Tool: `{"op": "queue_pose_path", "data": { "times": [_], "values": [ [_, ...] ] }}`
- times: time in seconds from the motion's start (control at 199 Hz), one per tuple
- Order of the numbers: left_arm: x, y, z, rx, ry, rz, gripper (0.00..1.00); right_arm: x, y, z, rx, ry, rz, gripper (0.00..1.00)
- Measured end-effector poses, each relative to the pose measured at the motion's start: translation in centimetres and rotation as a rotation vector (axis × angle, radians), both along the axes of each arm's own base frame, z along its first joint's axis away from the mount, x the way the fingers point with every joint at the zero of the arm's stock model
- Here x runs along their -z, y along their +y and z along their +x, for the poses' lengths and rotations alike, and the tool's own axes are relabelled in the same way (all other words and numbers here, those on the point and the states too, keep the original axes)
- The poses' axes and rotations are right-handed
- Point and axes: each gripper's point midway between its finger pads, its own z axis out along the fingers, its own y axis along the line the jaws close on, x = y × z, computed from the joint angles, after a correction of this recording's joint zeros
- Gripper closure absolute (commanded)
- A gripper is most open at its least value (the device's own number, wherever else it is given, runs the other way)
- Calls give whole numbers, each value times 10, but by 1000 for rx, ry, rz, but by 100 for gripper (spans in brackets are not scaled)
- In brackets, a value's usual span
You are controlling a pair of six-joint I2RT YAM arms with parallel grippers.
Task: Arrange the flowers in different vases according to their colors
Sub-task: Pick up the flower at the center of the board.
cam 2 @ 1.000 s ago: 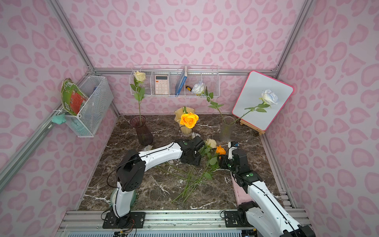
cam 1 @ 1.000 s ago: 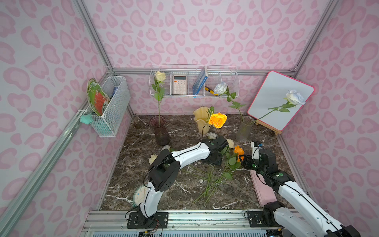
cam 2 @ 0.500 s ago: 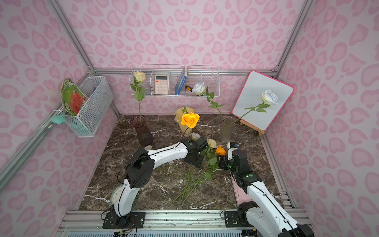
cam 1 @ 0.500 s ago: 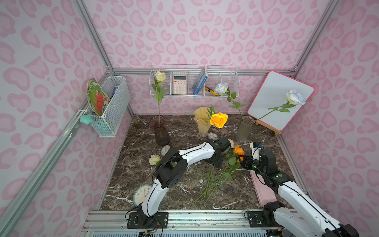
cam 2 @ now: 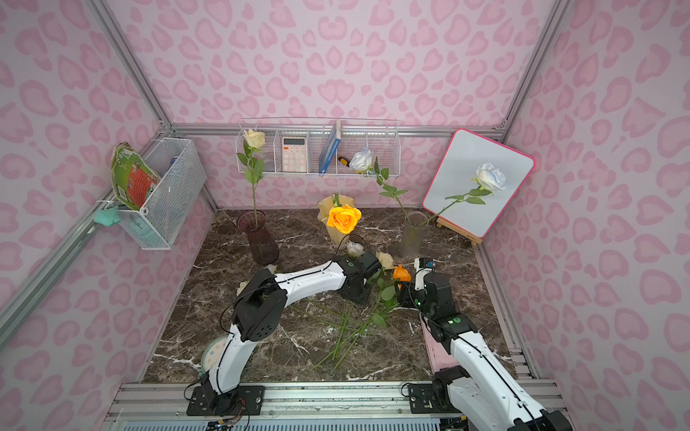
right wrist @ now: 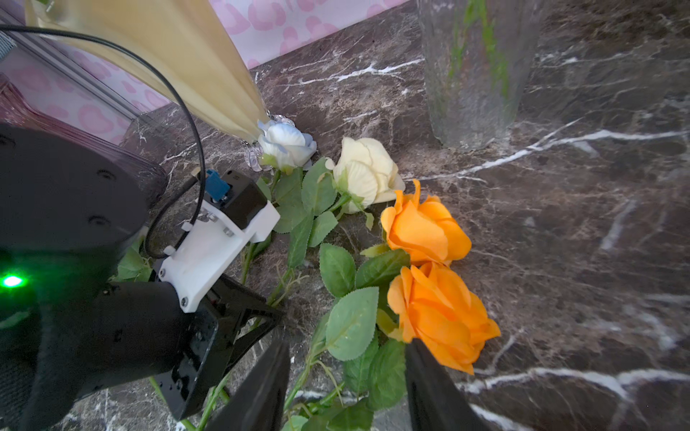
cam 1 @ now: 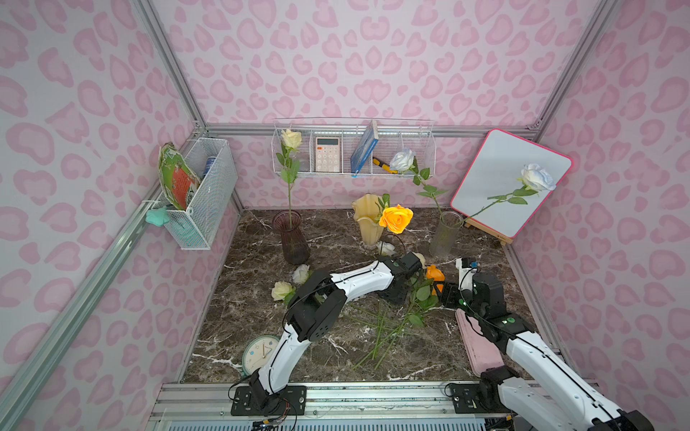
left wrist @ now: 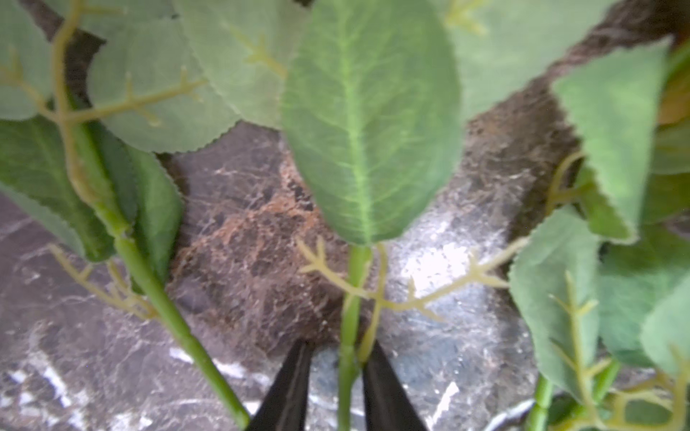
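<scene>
A dark vase point(cam 1: 295, 239) holds a cream flower, a yellow vase point(cam 1: 367, 220) an orange one, a clear vase point(cam 1: 444, 235) two white-blue ones. Loose flowers lie mid-table: two orange heads point(right wrist: 425, 224) point(right wrist: 440, 313), a cream head point(right wrist: 364, 175), a white-blue head point(right wrist: 285, 143). Two pale heads point(cam 1: 280, 290) lie further left. My left gripper point(left wrist: 338, 345) point(cam 1: 399, 294) points down into the leaves, closed in on a green stem point(left wrist: 351, 317) that lies against one finger. My right gripper point(right wrist: 348, 339) point(cam 1: 444, 294) is open, straddling leaves beside the nearer orange head.
A pink flat pad point(cam 1: 479, 343) lies under the right arm. A round clock point(cam 1: 259, 352) sits front left. A pink-framed board point(cam 1: 511, 183) leans at the back right. Wire baskets hang on the left wall point(cam 1: 201, 197) and the back wall point(cam 1: 354, 149).
The left arm has reached further right and lower into the stems, and its jaws have closed from wide to narrow around a stem. The right arm has not moved.
</scene>
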Motion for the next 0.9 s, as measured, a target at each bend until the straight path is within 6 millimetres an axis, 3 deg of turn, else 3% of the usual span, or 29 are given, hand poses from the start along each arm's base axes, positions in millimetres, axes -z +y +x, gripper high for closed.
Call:
{"op": "queue_pose_path", "data": {
  "times": [0.115,0.316,0.406,0.677,0.747,0.902],
  "values": [
    [-6,-4,-1,5,-1,-22,100,0,0,0,-1,-1,-1,46],
    [-25,-8,1,5,-28,-60,100,-3,0,1,-4,-10,-6,46],
    [-44,-9,2,4,-50,-90,100,-4,0,2,-3,-13,-5,45],
    [-137,-5,-8,19,-166,-255,100,-5,1,5,-6,-24,-5,45],
    [-164,-8,-19,58,-190,-319,100,-6,1,6,-6,-31,-5,45],
    [-236,-16,-68,214,-222,-528,100,-7,2,9,-6,-36,-5,45]
  ]
}}
